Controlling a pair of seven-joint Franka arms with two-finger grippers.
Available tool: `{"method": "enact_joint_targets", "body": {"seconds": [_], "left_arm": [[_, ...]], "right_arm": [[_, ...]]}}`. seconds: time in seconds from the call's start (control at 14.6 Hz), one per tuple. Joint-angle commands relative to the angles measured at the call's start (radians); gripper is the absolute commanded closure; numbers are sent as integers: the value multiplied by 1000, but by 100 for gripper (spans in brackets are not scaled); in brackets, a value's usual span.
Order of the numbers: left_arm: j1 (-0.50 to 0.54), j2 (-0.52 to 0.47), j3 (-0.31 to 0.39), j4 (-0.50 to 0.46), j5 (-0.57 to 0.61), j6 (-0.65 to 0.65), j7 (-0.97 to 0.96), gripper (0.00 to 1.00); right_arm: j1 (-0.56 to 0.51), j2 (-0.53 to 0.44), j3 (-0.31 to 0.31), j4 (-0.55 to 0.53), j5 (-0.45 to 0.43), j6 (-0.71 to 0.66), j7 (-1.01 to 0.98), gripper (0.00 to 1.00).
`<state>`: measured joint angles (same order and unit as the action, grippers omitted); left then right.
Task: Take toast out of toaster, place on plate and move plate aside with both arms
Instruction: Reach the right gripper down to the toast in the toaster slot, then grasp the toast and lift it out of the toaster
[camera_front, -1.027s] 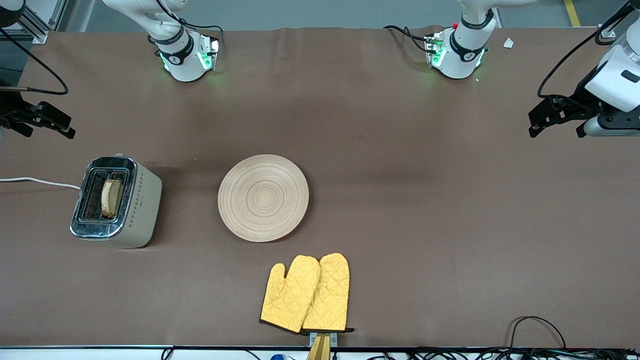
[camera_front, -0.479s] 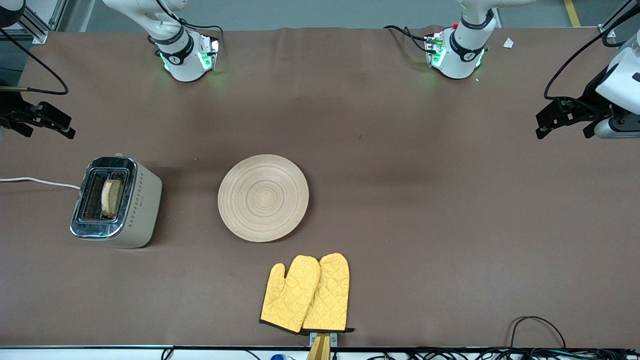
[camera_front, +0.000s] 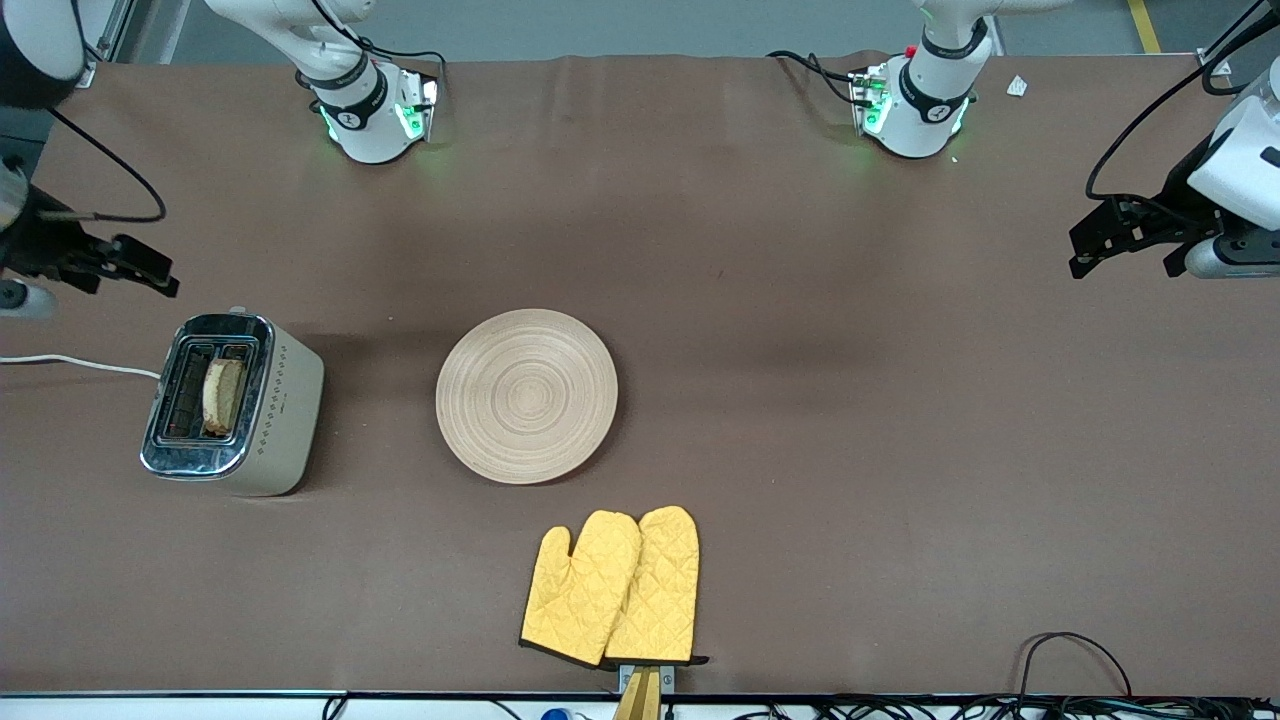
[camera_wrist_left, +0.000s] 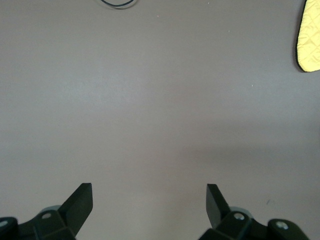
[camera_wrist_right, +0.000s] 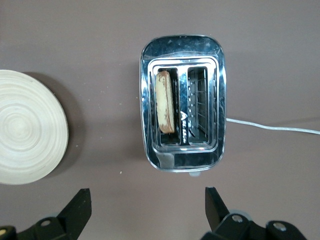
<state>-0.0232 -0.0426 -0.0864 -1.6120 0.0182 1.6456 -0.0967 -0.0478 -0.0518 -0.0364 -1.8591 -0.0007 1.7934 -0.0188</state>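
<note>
The toast (camera_front: 222, 396) stands upright in one slot of the toaster (camera_front: 290, 400), toward the right arm's end of the table. It also shows in the right wrist view (camera_wrist_right: 165, 101), inside the toaster (camera_wrist_right: 182, 50). The round wooden plate (camera_front: 527, 395) lies bare on the table beside the toaster, and its edge shows in the right wrist view (camera_wrist_right: 27, 132). My right gripper (camera_front: 160, 275) is open and empty in the air, above the toaster (camera_wrist_right: 148, 210). My left gripper (camera_front: 1118, 262) is open and empty over bare table at the left arm's end (camera_wrist_left: 148, 205).
A pair of yellow oven mitts (camera_front: 612, 588) lies near the front edge, nearer to the camera than the plate; one corner shows in the left wrist view (camera_wrist_left: 310, 37). The toaster's white cable (camera_front: 70, 362) runs off the table's end. The brown mat (camera_front: 850, 450) covers the table.
My right gripper has moved in from the table's end toward the toaster. My left gripper has drawn back a little toward its end of the table. Toast, plate and mitts have not moved.
</note>
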Motion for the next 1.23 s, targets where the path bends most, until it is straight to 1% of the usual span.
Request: {"method": "enact_joint_targets", "body": {"seconds": [0.0,0.14,0.27,0.41,0.55,0.62,0.68,0.75,0.96,1.1,1.16], "left_arm": [[5,6,-3,11,-11,-6,0,0],[5,6,-3,11,-11,-6,0,0],[6,6,-3,11,-11,-7,2,0],[6,6,-3,11,-11,-7,5,0],[6,6,-3,11,-11,-6,8,0],[6,6,-3,11,-11,-6,8,0],[6,6,-3,11,-11,-6,12,0],[6,6,-3,11,-11,-6,14,0],[6,6,-1,11,-11,-6,15,0],[8,6,-3,11,-11,-6,15,0],[6,7,-3,11,-11,-6,15,0]], "right_arm": [[-9,3,7,-129,22,138,-4,0],[-12,42,6,-155,22,182,-3,0],[-17,85,6,-189,22,279,-1,0],[-21,139,6,-183,22,336,-1,0],[-38,173,6,-183,22,386,-1,1],[-47,181,6,-181,22,393,-10,25],[-44,184,6,-177,22,388,-1,89],[-43,184,6,-177,22,388,0,100],[-47,198,6,-170,22,390,-1,100],[-47,193,9,-137,27,354,2,100],[-44,181,9,-117,44,342,0,100]]}}
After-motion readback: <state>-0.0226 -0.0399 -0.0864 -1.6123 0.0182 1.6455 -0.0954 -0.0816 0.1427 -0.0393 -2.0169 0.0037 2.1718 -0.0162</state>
